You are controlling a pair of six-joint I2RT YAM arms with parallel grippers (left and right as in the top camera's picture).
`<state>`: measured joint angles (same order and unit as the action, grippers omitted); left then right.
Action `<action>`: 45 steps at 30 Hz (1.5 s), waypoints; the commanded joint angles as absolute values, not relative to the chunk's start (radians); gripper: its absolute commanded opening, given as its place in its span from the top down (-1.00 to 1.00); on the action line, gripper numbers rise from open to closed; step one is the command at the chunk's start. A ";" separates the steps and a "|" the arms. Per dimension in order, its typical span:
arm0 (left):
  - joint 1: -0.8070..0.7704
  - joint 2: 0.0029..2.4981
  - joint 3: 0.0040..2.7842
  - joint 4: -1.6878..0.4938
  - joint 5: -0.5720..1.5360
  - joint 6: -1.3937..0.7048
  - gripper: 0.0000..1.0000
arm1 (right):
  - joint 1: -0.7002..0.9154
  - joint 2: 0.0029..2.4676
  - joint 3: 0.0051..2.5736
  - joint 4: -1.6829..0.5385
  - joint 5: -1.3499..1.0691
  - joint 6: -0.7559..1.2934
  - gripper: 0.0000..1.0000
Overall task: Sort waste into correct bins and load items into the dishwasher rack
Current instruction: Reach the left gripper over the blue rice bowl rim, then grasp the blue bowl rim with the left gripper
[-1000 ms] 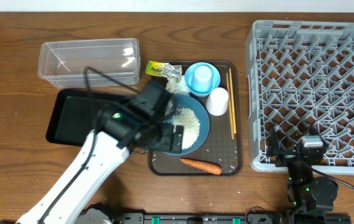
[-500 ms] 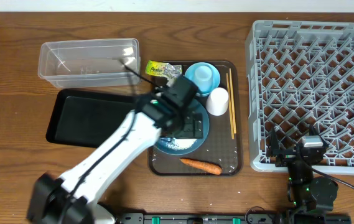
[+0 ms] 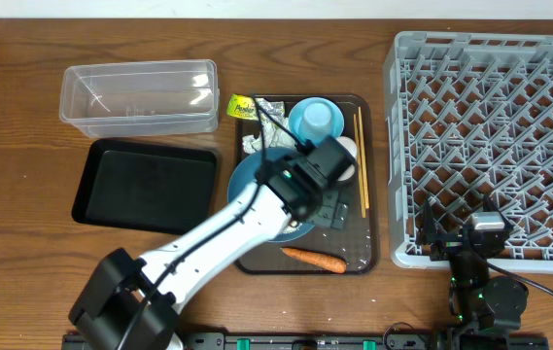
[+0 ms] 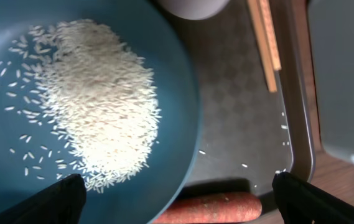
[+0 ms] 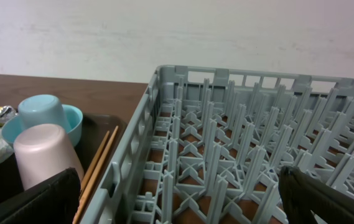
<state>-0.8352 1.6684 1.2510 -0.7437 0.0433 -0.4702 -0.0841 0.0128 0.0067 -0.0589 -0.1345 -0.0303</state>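
Observation:
My left gripper is open and empty, hovering over the right rim of the large blue dish. In the left wrist view its fingers frame the dish, the pile of rice and the carrot. The carrot lies at the serving tray's front. The light-blue cup sits in the small bowl. The white-pinkish cup stands beside the chopsticks. The wrapper and tissue lie at the back left. My right gripper is open at the rack's front edge.
The clear box stands at the back left, the black tray in front of it. The brown serving tray holds the dishes between the bins and the rack. The right wrist view shows the rack wall close ahead.
My left arm has swung right, from the black tray's edge across the blue dish to its right rim. The right arm has not moved.

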 commanded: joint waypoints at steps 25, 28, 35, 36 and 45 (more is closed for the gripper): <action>-0.933 1.854 1.274 -0.672 -0.105 -0.412 -0.95 | -0.064 0.011 0.006 -0.064 -0.131 -0.038 -0.98; -0.934 1.874 1.274 -0.672 -0.139 -0.412 -0.94 | -0.064 0.011 0.006 -0.064 -0.131 -0.038 -0.98; -0.933 1.896 1.273 -0.667 -0.204 -0.417 -0.71 | -0.064 0.011 0.006 -0.064 -0.131 -0.039 -0.99; -0.933 1.896 1.272 -0.664 -0.204 -0.417 -0.68 | -0.064 0.011 0.006 -0.064 -0.131 -0.038 -0.99; -0.933 1.897 1.245 -0.645 -0.203 -0.450 -0.55 | -0.064 0.011 0.006 -0.064 -0.131 -0.038 -0.98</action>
